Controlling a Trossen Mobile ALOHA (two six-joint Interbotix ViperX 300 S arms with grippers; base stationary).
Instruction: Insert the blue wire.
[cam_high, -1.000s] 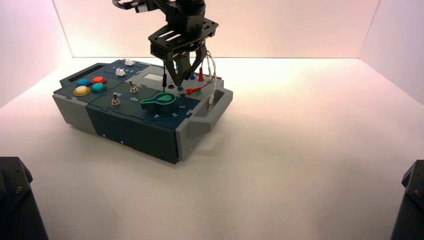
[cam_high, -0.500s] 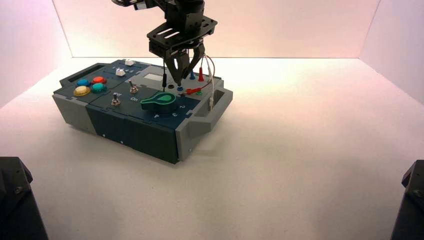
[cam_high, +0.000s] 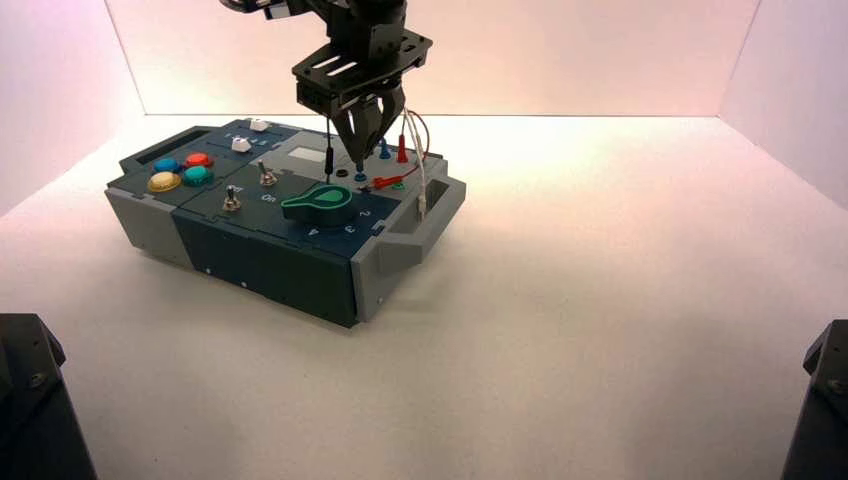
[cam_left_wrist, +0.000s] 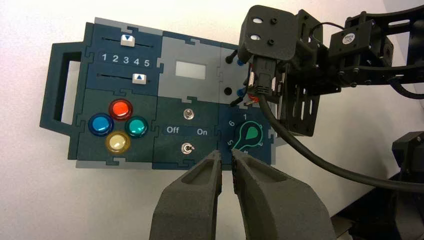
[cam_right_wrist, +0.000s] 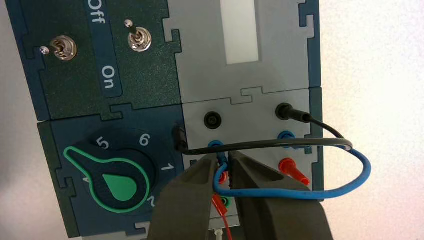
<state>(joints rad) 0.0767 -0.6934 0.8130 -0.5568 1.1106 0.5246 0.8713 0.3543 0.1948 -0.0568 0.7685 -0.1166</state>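
The blue wire (cam_right_wrist: 367, 170) loops out over the box's edge. One of its blue plugs (cam_right_wrist: 220, 159) stands at the near blue socket (cam_right_wrist: 215, 145) beside the green knob (cam_right_wrist: 112, 182). My right gripper (cam_right_wrist: 223, 161) is shut on that plug, a finger on each side. The wire's other end sits in the far blue socket (cam_right_wrist: 286, 135). From above, the right gripper (cam_high: 361, 152) points down at the socket panel on the box (cam_high: 250, 250). My left gripper (cam_left_wrist: 226, 157) hangs high above the box's front edge, its jaws a little apart with nothing between them.
A black wire (cam_right_wrist: 260, 143) crosses just beyond the right gripper's fingertips. Red plugs (cam_right_wrist: 295, 170) and a loose red lead (cam_right_wrist: 220, 205) lie close by. A white wire (cam_high: 425, 170) hangs over the box's right side. Two toggle switches (cam_right_wrist: 140, 40) and several coloured buttons (cam_left_wrist: 120, 109) lie farther off.
The right gripper's jaws have come together from wide apart onto the blue plug, and the gripper has stayed at the same height. The left gripper has not changed.
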